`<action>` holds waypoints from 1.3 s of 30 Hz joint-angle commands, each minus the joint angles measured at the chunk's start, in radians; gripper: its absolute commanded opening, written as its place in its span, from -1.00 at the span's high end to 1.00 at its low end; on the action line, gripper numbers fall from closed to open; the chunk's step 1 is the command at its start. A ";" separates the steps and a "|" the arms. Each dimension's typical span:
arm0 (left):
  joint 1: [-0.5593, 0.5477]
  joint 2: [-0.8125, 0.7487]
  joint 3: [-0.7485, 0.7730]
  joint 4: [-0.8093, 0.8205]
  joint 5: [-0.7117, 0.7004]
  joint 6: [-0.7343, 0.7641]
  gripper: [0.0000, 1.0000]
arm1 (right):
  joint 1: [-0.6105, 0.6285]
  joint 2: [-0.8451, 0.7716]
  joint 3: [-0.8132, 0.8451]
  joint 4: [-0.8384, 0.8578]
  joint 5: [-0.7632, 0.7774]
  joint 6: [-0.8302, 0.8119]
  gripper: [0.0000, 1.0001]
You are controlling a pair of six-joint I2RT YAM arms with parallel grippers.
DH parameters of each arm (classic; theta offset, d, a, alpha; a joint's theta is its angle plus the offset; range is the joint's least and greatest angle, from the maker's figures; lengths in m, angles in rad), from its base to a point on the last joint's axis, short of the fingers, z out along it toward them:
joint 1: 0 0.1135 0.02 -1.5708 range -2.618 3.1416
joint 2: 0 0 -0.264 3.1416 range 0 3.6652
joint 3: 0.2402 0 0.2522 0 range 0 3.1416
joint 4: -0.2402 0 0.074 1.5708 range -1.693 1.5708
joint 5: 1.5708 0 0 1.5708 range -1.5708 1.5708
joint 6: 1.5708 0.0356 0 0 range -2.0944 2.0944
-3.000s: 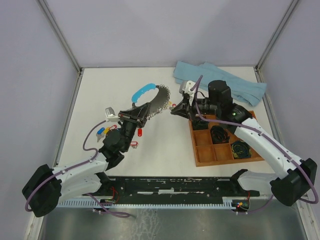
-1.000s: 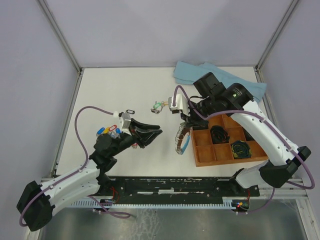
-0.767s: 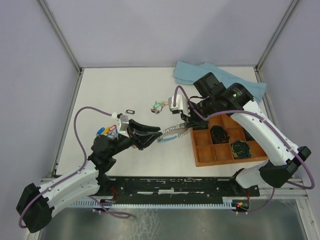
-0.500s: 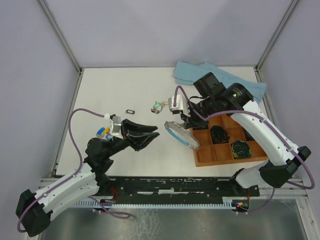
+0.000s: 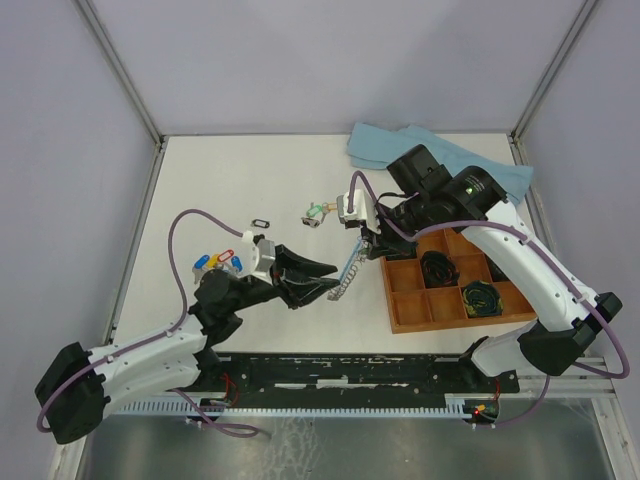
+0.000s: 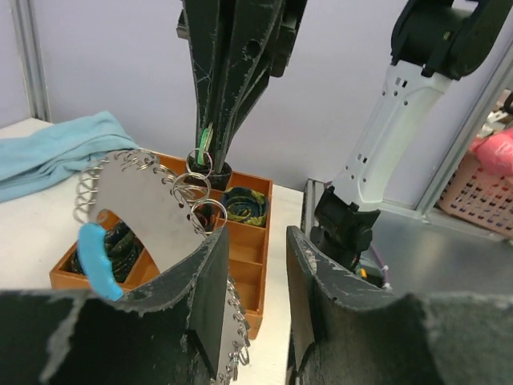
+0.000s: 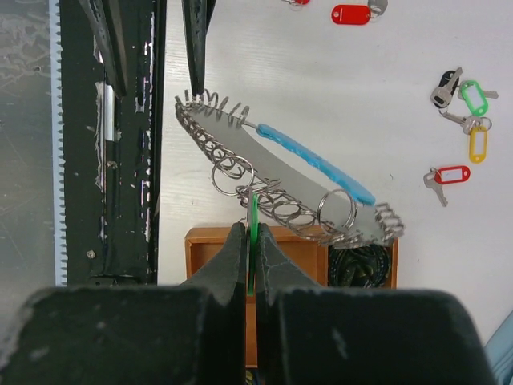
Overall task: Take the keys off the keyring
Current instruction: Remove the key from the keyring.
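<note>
keyring (image 7: 240, 172): shiny silver wire coils, smooth light-blue plastic arc. keys (image 7: 449, 175): bright metal, glossy plastic tags. tray (image 5: 410, 318): matt brown wood. towel (image 5: 440, 150): soft blue cloth. left gripper (image 6: 255, 237): fingers (image 6: 210, 297) matt black, scuffed.

In the top view, the palm-sized keyring loop of light-blue arc and silvery metal coils (image 5: 345, 275) hangs at frame centre under the right gripper (image 5: 360, 243), just right of the left gripper (image 5: 322, 282). The brown wooden compartment tray (image 5: 412, 307) lies right of it, and the light-blue cloth (image 5: 440, 160) lies behind at upper right. Small silver keys with plastic tags (image 5: 215, 262) lie at centre left, with the small black oblong tag frame (image 5: 259, 223) behind them.
</note>
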 commanded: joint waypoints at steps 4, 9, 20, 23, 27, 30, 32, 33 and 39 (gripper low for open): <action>-0.018 0.038 0.030 0.029 -0.022 0.339 0.16 | 0.002 -0.022 0.010 0.003 -0.063 -0.015 0.99; -0.016 0.059 0.062 -0.017 -0.021 0.418 0.24 | 0.002 -0.027 0.009 -0.004 -0.075 -0.025 0.99; -0.017 0.145 0.091 0.052 0.021 0.381 0.41 | 0.002 -0.030 0.007 -0.020 -0.105 -0.050 0.99; -0.017 0.177 0.098 0.081 0.032 0.348 0.42 | 0.002 -0.028 0.007 -0.023 -0.114 -0.053 0.99; -0.015 0.225 0.108 0.125 0.042 0.305 0.44 | 0.003 -0.029 0.004 -0.027 -0.126 -0.056 0.99; -0.016 0.267 0.119 0.167 0.061 0.271 0.45 | 0.002 -0.033 0.001 -0.026 -0.132 -0.057 0.99; -0.017 0.290 0.125 0.195 0.081 0.245 0.46 | 0.003 -0.030 -0.001 -0.026 -0.134 -0.058 0.99; -0.017 0.299 0.129 0.204 0.085 0.232 0.46 | 0.002 -0.031 -0.002 -0.027 -0.135 -0.058 0.99; -0.017 0.308 0.131 0.217 0.066 0.208 0.45 | 0.003 -0.028 -0.004 -0.029 -0.145 -0.062 0.99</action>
